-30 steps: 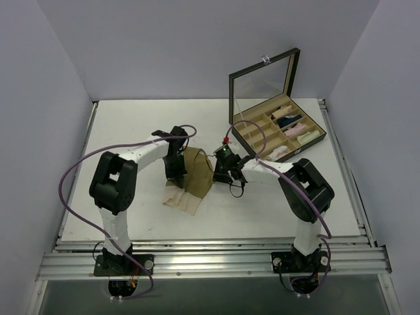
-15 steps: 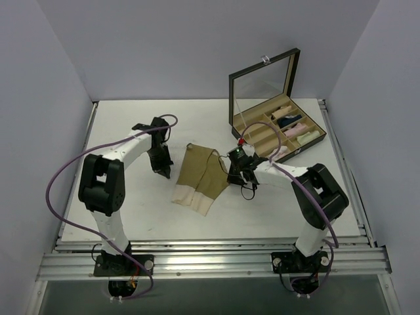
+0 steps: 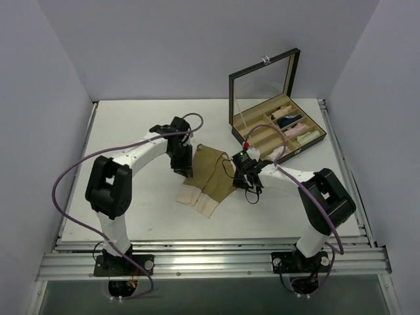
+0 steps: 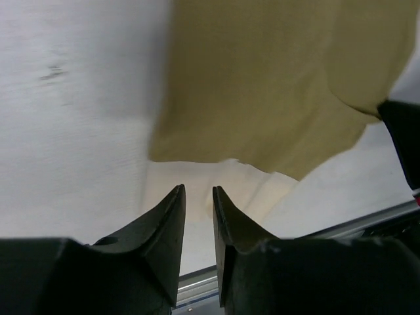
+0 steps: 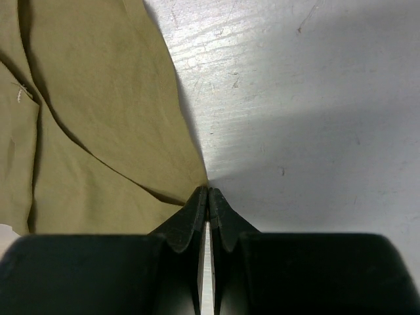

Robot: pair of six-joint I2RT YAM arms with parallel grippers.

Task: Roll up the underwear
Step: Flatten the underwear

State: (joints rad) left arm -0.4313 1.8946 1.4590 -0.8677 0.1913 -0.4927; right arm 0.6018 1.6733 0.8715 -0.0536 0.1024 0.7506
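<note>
The tan underwear point(image 3: 209, 176) lies spread flat mid-table, its paler band point(image 3: 197, 199) toward the near edge. My left gripper point(image 3: 183, 165) hovers at its left edge. In the left wrist view the left gripper point(image 4: 198, 189) is slightly open with nothing between the fingers, and the tan underwear point(image 4: 275, 85) and pale band point(image 4: 223, 180) lie just beyond the tips. My right gripper point(image 3: 240, 176) is at the cloth's right edge. The right wrist view shows the right gripper point(image 5: 208, 188) shut, pinching the very edge of the underwear point(image 5: 98, 111).
An open dark box point(image 3: 244, 131) with a raised glass lid point(image 3: 262, 82) stands at the back right. Its compartments hold several cloth rolls, among them a white-and-pink one point(image 3: 278, 152) nearest me. The table's metal front rail point(image 3: 210, 261) runs below the arm bases.
The cloth has shifted right and now lies flatter. My left gripper swung out to the left, came back to the cloth's left edge and opened. The right gripper moved right, still shut.
</note>
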